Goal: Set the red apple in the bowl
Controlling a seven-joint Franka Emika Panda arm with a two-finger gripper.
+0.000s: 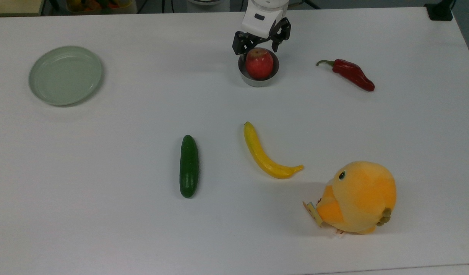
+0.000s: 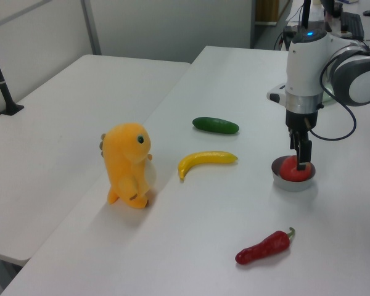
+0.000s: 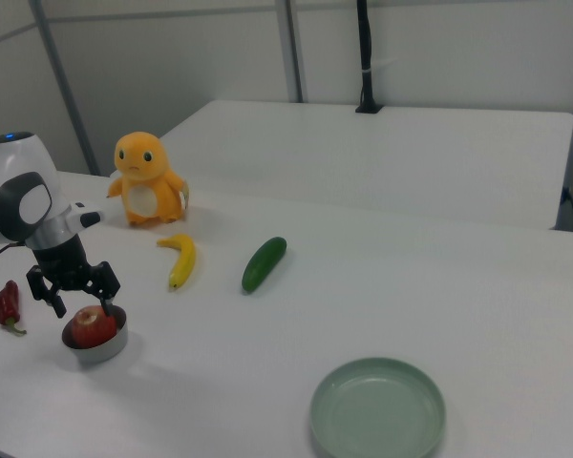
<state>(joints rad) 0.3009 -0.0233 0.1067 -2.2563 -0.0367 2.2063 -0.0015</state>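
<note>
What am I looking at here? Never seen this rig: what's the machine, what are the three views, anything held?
It is one white robot arm ending in a black two-finger gripper. Three fixed cameras watch the white table: the top view looks down on it, the left view and right view look across it from opposite sides. The red apple sits inside the small grey bowl. The fingers are spread open on either side of it, so nothing is held. Also on the table: a pale green plate, a cucumber, a banana, a red chili pepper and an orange plush toy.
</note>
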